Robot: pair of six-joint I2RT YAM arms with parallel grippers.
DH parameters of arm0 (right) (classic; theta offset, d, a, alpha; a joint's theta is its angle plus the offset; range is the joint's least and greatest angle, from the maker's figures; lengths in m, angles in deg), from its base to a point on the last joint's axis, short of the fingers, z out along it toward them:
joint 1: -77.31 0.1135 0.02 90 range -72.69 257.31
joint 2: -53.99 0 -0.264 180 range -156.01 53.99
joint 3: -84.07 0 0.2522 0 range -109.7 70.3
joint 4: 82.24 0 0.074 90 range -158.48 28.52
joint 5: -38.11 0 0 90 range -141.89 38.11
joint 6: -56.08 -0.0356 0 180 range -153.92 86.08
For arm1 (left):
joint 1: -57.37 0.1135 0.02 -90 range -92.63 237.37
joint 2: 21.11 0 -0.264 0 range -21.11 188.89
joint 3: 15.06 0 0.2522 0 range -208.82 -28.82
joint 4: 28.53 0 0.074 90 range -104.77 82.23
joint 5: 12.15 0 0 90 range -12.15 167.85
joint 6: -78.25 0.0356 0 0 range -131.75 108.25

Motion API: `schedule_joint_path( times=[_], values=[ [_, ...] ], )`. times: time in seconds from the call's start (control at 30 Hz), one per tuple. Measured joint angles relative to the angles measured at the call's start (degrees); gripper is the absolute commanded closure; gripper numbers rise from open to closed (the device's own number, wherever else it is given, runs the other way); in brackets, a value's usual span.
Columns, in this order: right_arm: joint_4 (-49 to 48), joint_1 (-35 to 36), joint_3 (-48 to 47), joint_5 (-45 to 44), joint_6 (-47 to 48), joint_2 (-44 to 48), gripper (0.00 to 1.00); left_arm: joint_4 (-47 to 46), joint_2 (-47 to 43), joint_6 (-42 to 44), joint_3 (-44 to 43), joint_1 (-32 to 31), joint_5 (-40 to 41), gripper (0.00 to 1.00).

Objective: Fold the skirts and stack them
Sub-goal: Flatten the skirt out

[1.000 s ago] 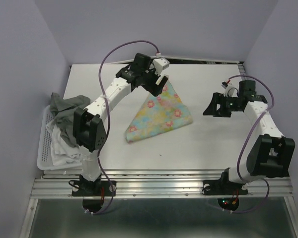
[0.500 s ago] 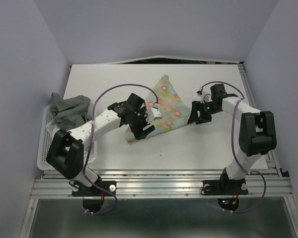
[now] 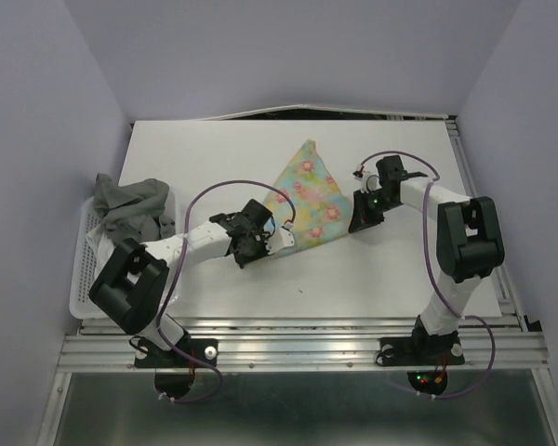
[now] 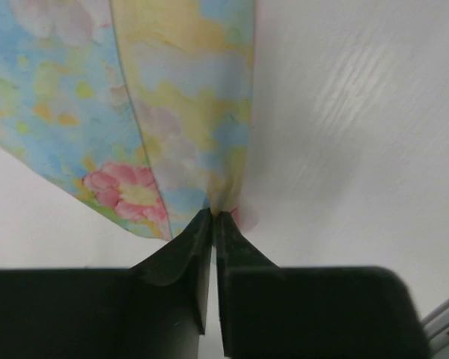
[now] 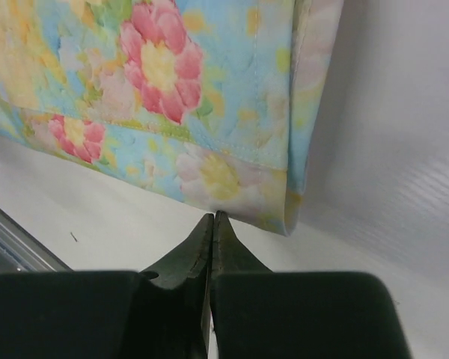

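The pastel floral skirt (image 3: 309,195) lies flat as a triangle in the middle of the table. My left gripper (image 3: 281,240) is at its near left corner. In the left wrist view that gripper (image 4: 212,215) is shut, with a puckered bit of the floral skirt (image 4: 187,112) pinched at the tips. My right gripper (image 3: 358,216) is at the skirt's right corner. In the right wrist view it (image 5: 213,215) is shut, its tips meeting on the very edge of the skirt's hem (image 5: 224,187). A grey skirt (image 3: 130,200) and a white skirt (image 3: 107,249) are heaped in the basket.
The white slatted basket (image 3: 79,299) stands at the table's left edge. Purple cables loop over both arms. A metal rail runs along the near edge of the table (image 3: 400,279); walls close in the left, back and right.
The left arm swung from the skirt's far tip down to its near left corner, the right arm moved left to the right corner, and both grippers went from open to shut.
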Motion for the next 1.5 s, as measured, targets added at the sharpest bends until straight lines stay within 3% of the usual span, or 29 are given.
schedule_joint_path(
  times=[0.17, 0.3, 0.33, 0.37, 0.43, 0.47, 0.57, 0.77, 1.03, 1.27, 1.5],
  values=[
    [1.16, -0.04, -4.2, -0.96, -0.39, 2.21, 0.99, -1.97, 0.26, -0.07, 0.13, 1.25, 2.75, 1.0],
    [2.34, -0.04, -10.91, -2.38, -0.94, 6.32, 0.98, 3.63, 0.22, -0.2, -6.05, 5.4, -4.02, 1.0],
    [2.34, -0.04, -12.15, -2.58, -0.98, 6.97, 0.91, 4.48, 0.13, -0.24, -8.61, 6.6, -5.79, 1.0],
    [2.38, -0.04, -14.43, -3.04, -0.98, 7.69, 0.71, 4.94, -0.2, -0.26, -10.4, 7.32, -7.28, 1.0],
    [2.4, -0.04, -17.07, -3.85, -0.98, 8.13, 0.5, 5.95, -1.18, -0.26, -14.05, 8.63, -10.25, 1.0],
    [2.34, -0.04, -17.94, -4.2, -0.5, 8.13, 0.28, 6.71, -1.73, -0.48, -16.06, 8.81, -12.37, 1.0],
    [3.06, -0.04, -18.16, -5.73, 0.44, 7.78, 0.11, 8.35, -2.03, -2.27, -20.57, 9.46, -17.77, 1.0],
    [5.27, -0.04, -16.94, -8.15, 1.49, 6.75, 0.11, 6.91, 7.17, -12.74, -29.22, 17.14, -24.83, 1.0],
    [5.7, -0.04, -14.6, -11.21, 3.78, 6.47, 0.17, 5.22, 29.57, -23.47, -37.88, 28.98, -24.09, 0.97],
    [4.83, -0.04, -7.72, -8.35, 4.17, 5.05, 0.15, 6.25, 31.32, -25.62, -36.81, 28.92, -22.34, 0.76],
    [-0.02, 0.0, -2.67, 0.22, 3.52, 1.44, 0.14, 7.39, 28.04, -22.86, -35.85, 28.89, -21.44, 0.63]
  ],
)
